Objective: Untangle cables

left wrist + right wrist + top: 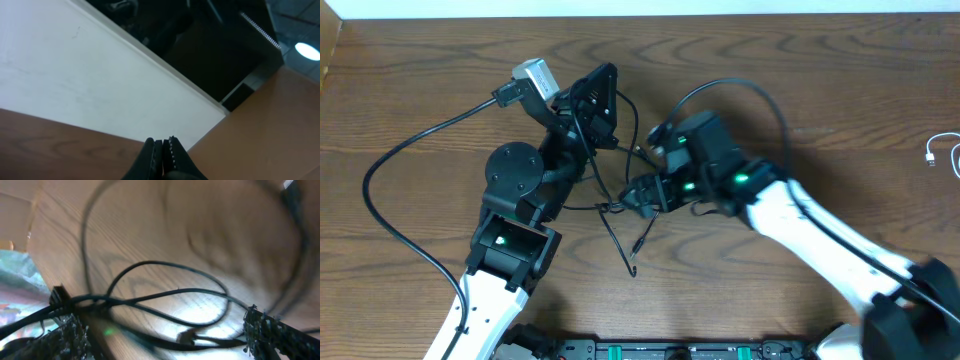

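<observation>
The right pincer (pixel 165 330) stands spread wide. Its two toothed fingers straddle the thin black cables (pixel 165 300), which hang crossed in loops above the brown wood-grain tabletop (pixel 210 230), directly between the fingers and just ahead of them. The left pincer (pixel 163 142) points about level, high above the tabletop, its tips pressed together. No strand shows between them in its own view. From overhead, black strands run up towards it from the knot beside the right pincer, so I cannot tell whether it pinches one.

The main risk, as I judge it, is that several strands lie inside the right pincer's span. Closing here would likely catch two or three at once, and a pull would then cinch the knot rather than loosen it. A small dark plug end (pixel 186 336), blurred, lies low between the fingers and could snag in a loop. The thick black cord (pixel 380 170) trailing behind the left pincer might get hooked if that arm swings. The thin white cable (pixel 945 152) lies well apart, far behind the right pincer, clear of the knot.

No brand, label or writing can be read.
</observation>
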Robot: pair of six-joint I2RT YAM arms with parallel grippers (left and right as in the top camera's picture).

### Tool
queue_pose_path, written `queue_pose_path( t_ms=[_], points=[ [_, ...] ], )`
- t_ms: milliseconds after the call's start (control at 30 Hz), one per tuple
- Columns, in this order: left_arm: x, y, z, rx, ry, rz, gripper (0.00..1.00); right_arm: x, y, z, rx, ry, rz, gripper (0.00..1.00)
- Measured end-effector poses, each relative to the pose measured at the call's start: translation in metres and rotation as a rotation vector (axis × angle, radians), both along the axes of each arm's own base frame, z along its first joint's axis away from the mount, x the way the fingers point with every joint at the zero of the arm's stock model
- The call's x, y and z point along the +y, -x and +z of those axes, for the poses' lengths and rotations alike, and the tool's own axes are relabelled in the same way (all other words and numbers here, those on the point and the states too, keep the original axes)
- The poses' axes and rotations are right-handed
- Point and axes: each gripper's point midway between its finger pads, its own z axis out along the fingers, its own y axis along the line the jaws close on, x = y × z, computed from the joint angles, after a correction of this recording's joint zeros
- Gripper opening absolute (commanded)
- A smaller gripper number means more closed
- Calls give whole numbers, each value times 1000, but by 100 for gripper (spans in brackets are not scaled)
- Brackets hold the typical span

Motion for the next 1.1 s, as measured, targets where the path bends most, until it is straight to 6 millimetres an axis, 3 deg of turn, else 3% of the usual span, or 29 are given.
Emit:
queue_pose_path(
  t_ms=[133, 233, 333, 433, 533, 700, 800, 933, 1100],
  points=[
    [2, 5, 22, -76, 40, -1, 8, 9, 9, -43, 79, 94, -17, 68],
    [9, 12, 41, -143, 69, 10, 8, -3, 14, -76, 129, 214, -60, 43],
    [31, 16, 50, -169, 66, 86, 8, -37, 12, -98, 169, 366, -146, 16],
    [66, 14, 48, -144, 52, 215, 8, -89, -5, -104, 172, 511, -285, 2],
    [100, 11, 39, -102, 25, 334, 8, -142, -28, -97, 154, 597, -431, 1],
    [137, 4, 18, -21, -10, 450, 8, -215, -64, -66, 97, 611, -655, 1],
    [148, 2, 5, 29, -27, 482, 8, -243, -73, -57, 83, 611, -714, 3],
    [157, 1, -1, 53, -36, 495, 8, -264, -77, -56, 85, 614, -727, 9],
    [191, 3, -1, 55, -33, 592, 8, -296, -80, -57, 107, 624, -785, 24]
  ],
)
